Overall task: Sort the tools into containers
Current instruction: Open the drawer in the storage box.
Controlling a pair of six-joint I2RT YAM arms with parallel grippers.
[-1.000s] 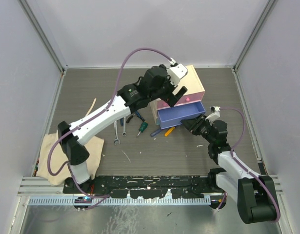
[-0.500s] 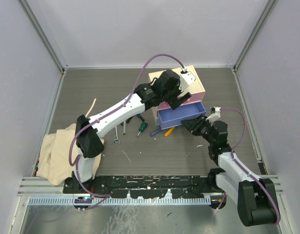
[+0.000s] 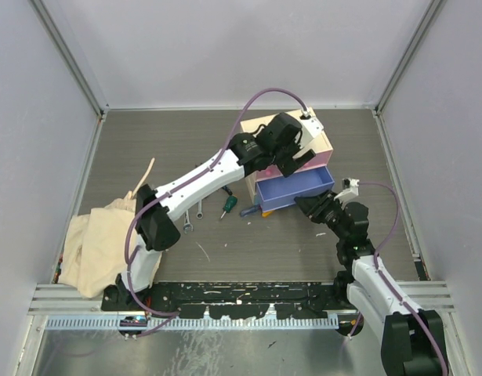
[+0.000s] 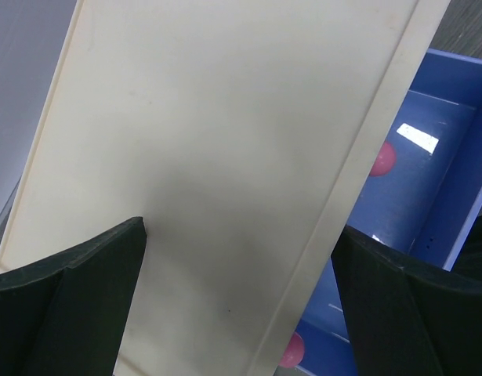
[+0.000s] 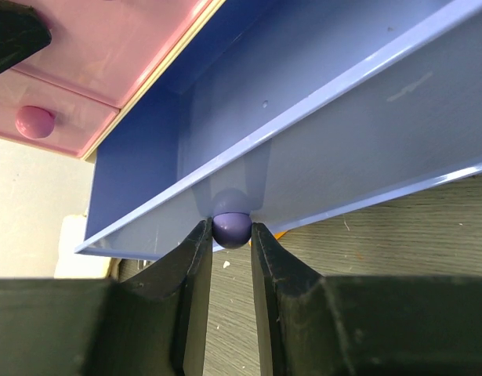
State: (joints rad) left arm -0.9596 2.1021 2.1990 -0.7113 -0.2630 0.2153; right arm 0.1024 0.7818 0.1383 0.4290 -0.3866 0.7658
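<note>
The cream chest stands at mid-table. My left gripper is open and empty over its top; in the left wrist view its jaws stand wide apart across the cream top. The blue-purple drawer is pulled out. My right gripper is shut on the drawer's purple knob. The pink drawer above it is closed. A green-handled screwdriver, two silver wrenches and blue-handled pliers lie on the table left of the drawer.
A beige cloth lies at the near left beside the left arm's base. A thin pale stick lies left of the tools. Grey walls close the table on three sides. An orange sliver shows under the drawer.
My left gripper has moved right across the chest top. The chest and its open drawer have shifted right. My right gripper has moved right and nearer with the knob.
</note>
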